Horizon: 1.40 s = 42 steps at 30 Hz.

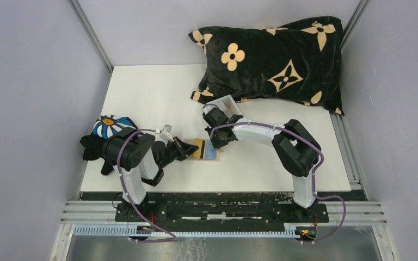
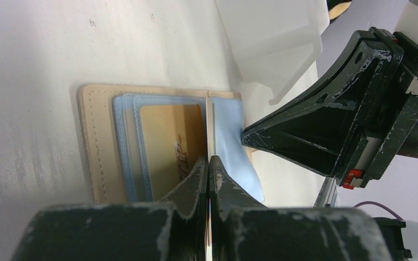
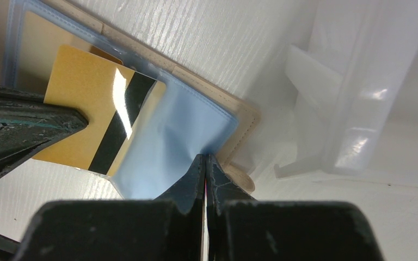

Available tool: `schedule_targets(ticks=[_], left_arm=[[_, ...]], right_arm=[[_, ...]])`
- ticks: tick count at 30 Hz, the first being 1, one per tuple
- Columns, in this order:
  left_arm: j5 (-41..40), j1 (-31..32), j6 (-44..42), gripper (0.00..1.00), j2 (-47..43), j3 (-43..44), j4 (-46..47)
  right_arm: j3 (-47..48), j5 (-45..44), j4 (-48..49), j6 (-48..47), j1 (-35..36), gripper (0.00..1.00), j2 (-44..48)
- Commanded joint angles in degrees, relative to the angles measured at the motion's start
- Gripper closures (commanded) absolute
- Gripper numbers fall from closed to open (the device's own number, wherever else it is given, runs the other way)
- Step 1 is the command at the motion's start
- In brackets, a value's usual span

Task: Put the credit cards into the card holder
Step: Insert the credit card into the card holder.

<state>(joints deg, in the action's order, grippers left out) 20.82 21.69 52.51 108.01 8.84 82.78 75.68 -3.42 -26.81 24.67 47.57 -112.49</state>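
Left tool [image 2: 209, 162] clamped on the stiff, slick yellow card [image 3: 84, 117] by one edge, right tool [image 3: 204, 159] pinching the floppy blue sleeve [image 3: 166, 138] of the card holder [image 2: 93, 136], open on the tabletop [image 1: 152, 92] between the arms; edge grip looks right, sleeve likely needs tension.

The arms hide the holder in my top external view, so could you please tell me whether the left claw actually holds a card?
Observer: Yes, the left claw is shut on a yellowish card with a black stripe.
Operator: Thanks, and the other arm?
Observer: The right claw pinches a blue sleeve of the card holder.
Operator: Is any card stowed already?
Observer: A second yellowish card shows inside a sleeve pocket.
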Motion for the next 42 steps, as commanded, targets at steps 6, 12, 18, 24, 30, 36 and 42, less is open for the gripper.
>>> schedule_targets(ticks=[6, 12, 18, 24, 30, 36, 42], left_arm=[[-4.31, 0.79, -0.04, 0.97, -0.52, 0.87, -1.99], [-4.12, 0.81, 0.13, 0.97, 0.10, 1.70, -2.11], [-5.06, 0.74, 0.48, 0.97, -0.05, 1.04, -2.26], [-6.91, 0.77, 1.86, 0.97, -2.02, -0.05, -5.87], [-8.51, 1.10, 3.65, 0.97, -6.12, -1.92, -11.05], [-9.24, 3.34, 4.88, 0.97, -7.83, -1.14, -14.99], [-9.55, 4.90, 5.91, 0.97, -7.20, 0.53, -15.18]], right_arm=[[-2.69, -0.12, -2.45, -0.19, 0.24, 0.99, -5.06], [-2.75, -0.01, -2.37, -0.28, 0.26, 0.99, -5.20], [-2.88, -0.05, -2.26, -0.22, 0.24, 0.99, -5.22], [-2.88, -0.39, -2.26, -0.23, 0.24, 0.99, -5.13], [-2.34, -0.89, -2.37, -0.05, 0.25, 0.99, -5.25], [-1.99, -0.56, -2.24, 0.04, 0.24, 0.99, -5.55], [-2.14, -0.62, -2.37, -0.04, 0.33, 0.99, -5.41]])
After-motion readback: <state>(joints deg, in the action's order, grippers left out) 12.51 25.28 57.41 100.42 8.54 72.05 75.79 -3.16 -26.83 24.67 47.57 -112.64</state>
